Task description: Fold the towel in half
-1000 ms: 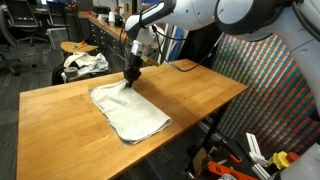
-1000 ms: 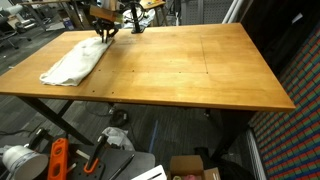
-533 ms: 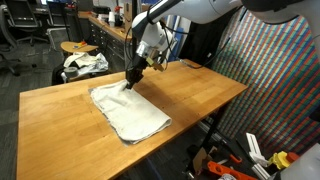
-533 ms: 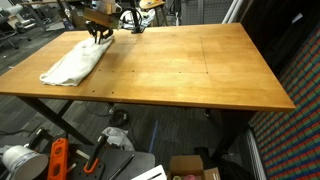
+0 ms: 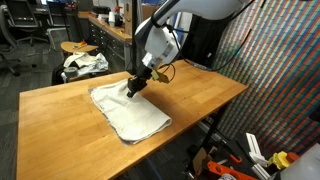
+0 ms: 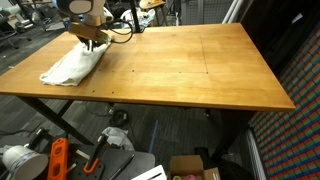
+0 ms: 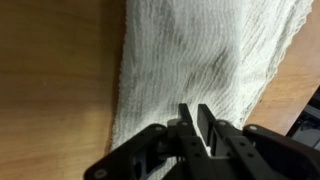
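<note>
On the broad wooden tabletop [image 5: 60,118], the white robot arm [image 5: 158,40] reaches down at a slant, wrist tilted, over the large thin white rectangular towel [image 5: 125,110] lying flat. Its black end effector [image 5: 135,86] is just above the towel's far end, fingers [image 7: 188,122] nearly together.

The towel [image 5: 128,112] is a thin, off-white rectangular cloth, spread out mostly flat on the wooden table [image 5: 60,120], with soft wrinkles. One corner stops short of the table's front edge. In an exterior view [image 6: 72,63] it looks rumpled. The wrist view [image 7: 200,60] shows its coarse, gauzy weave.
</note>
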`<state>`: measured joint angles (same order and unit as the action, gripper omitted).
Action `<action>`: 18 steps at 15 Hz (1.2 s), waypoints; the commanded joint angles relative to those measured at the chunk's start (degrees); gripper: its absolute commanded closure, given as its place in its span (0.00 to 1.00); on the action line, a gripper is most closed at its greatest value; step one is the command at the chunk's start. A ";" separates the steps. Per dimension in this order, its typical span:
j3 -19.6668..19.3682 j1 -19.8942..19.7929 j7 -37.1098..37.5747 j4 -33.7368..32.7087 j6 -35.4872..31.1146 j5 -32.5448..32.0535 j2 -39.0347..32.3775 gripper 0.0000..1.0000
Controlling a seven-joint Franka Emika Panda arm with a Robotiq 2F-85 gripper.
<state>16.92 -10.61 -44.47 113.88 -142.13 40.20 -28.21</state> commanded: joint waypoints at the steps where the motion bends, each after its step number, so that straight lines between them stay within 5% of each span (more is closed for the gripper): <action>1: 0.44 2.33 -4.35 12.59 -11.74 5.52 9.05 0.83; 5: 0.60 5.95 -2.03 17.93 -19.74 6.67 13.71 0.82; 8: -1.01 9.54 6.16 19.99 -21.20 0.47 16.49 0.83; 11: -5.72 14.56 20.09 19.93 -19.56 -12.20 17.49 0.84; 15: -21.20 27.47 38.81 14.18 -10.17 -29.91 16.00 0.82; 17: -21.11 28.17 47.32 7.85 -1.53 -36.04 14.31 0.83; 18: -17.12 24.56 49.10 4.20 3.69 -36.69 13.35 0.84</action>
<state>-2.91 15.70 -3.48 127.44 -149.64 8.15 -12.62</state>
